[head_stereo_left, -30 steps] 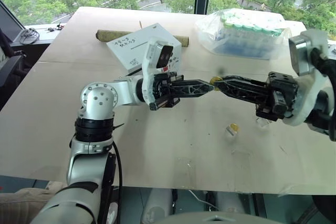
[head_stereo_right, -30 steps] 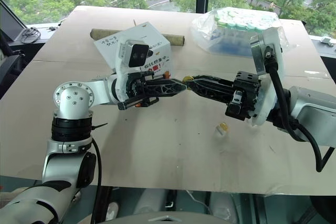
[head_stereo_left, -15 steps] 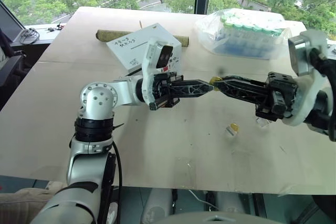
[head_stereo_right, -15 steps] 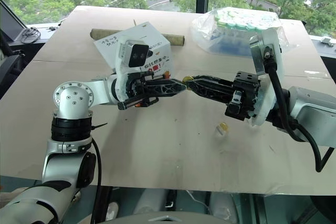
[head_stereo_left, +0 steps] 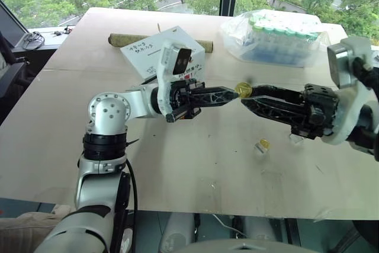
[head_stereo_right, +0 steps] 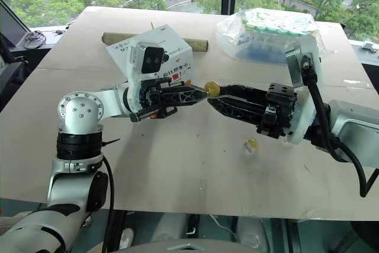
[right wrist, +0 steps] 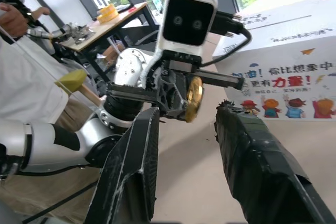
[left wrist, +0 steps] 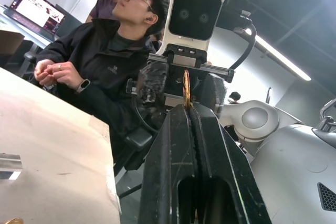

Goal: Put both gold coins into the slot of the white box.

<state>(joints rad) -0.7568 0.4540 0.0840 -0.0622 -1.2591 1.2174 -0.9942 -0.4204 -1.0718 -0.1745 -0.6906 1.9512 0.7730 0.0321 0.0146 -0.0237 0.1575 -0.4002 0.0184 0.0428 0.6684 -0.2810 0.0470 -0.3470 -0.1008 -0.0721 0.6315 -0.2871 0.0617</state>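
One gold coin [head_stereo_left: 241,89] stands on edge above the middle of the table, pinched at the tips of my left gripper [head_stereo_left: 235,93], which is shut on it. My right gripper [right wrist: 187,109] faces it from the right, open, its fingers either side of the coin [right wrist: 193,98] and apart from it. The other gold coin [head_stereo_left: 264,144] lies on the table below the right gripper, next to a small clear piece. The white box [head_stereo_left: 155,52] sits behind my left hand, with its slot [head_stereo_left: 155,51] a thin line on the top face.
A clear bag of green-capped bottles [head_stereo_left: 278,39] lies at the back right. Behind the box lies a brown tube [head_stereo_left: 126,40]. A clear plastic piece [head_stereo_left: 294,139] sits under the right hand. A seated person [left wrist: 105,61] is beside the table.
My right gripper has opened and let go of the coin, which stays in my left gripper. Both hands have kept their places.
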